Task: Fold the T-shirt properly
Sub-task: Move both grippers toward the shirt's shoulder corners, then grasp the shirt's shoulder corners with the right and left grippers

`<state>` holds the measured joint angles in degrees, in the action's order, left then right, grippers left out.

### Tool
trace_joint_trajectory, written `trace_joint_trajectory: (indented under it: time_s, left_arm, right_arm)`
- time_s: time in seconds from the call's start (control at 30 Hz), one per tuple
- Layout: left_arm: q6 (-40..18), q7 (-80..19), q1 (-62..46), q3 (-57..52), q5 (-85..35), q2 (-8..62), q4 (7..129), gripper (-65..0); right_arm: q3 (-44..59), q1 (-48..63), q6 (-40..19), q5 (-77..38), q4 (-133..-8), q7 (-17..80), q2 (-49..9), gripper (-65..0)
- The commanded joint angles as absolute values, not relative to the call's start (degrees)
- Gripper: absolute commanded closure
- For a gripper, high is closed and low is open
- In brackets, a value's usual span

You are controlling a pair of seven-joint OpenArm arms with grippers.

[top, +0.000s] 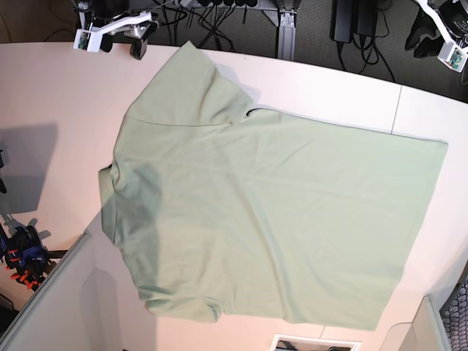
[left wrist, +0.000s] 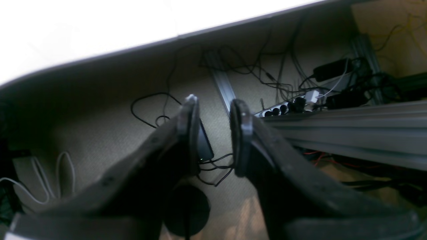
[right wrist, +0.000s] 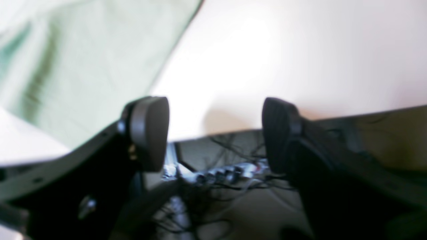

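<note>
The T-shirt (top: pixel 278 212) lies spread flat on the white table (top: pixel 58 95), pale sage green, with one sleeve pointing to the far edge. My right gripper (top: pixel 115 42) hovers at the table's far left edge beside that sleeve. In the right wrist view the right gripper (right wrist: pixel 215 133) stands wide open and empty, with the T-shirt (right wrist: pixel 83 60) up to its left. My left gripper (top: pixel 437 40) is off the far right corner, away from the cloth. In the left wrist view the left gripper (left wrist: pixel 215 103) hangs over the floor, its fingers apart with nothing between them.
Beyond the table's far edge (left wrist: pixel 83 30) lie tangled cables, a power strip (left wrist: pixel 283 108) and an aluminium frame rail (left wrist: pixel 350 126). A grey panel (top: pixel 44 307) and coloured clamps (top: pixel 22 259) sit at the near left corner.
</note>
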<state>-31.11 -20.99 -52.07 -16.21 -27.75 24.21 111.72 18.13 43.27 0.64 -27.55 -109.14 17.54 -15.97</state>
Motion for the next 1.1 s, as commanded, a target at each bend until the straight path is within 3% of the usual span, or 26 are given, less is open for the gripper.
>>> trace_joint_trajectory:
  time_s: [0.0, 0.13, 0.27, 0.33, 0.63, 1.07]
  left_arm:
    - [-31.6, -20.0, -52.7, -16.5, -28.5, 24.9, 112.6, -20.3]
    - [-31.5, -20.0, -52.5, -16.6, -28.5, 25.9, 112.6, -22.7]
    - [-31.5, -20.1, -52.1, -17.6, -30.9, 26.7, 112.6, -36.2]
    - [-31.2, -21.6, -51.5, -18.5, -32.4, 26.7, 112.5, -38.9]
    - [-26.1, -27.6, -41.7, -21.7, -33.7, 27.5, 109.7, -38.9]
    - [-24.7, -29.9, -15.7, -21.6, -36.9, 28.9, 80.6, -38.9]
  right_arm:
    - [18.3, 42.3, 0.7, -27.8, -109.4, 16.9, -15.5, -43.5]
    - [16.8, 37.8, 0.6, -28.6, -105.8, 17.8, -12.1, -43.5]
    - [14.6, 34.5, -1.7, -28.6, -102.8, 20.0, -9.5, -43.5]
    - [12.7, 33.8, -1.8, -28.5, -101.9, 20.0, -8.3, -43.5]
    - [5.9, 33.7, -3.5, -25.3, -101.8, 19.9, -3.0, -43.4]
    - [5.8, 34.4, -3.5, -22.7, -101.8, 20.0, -2.5, -43.4]
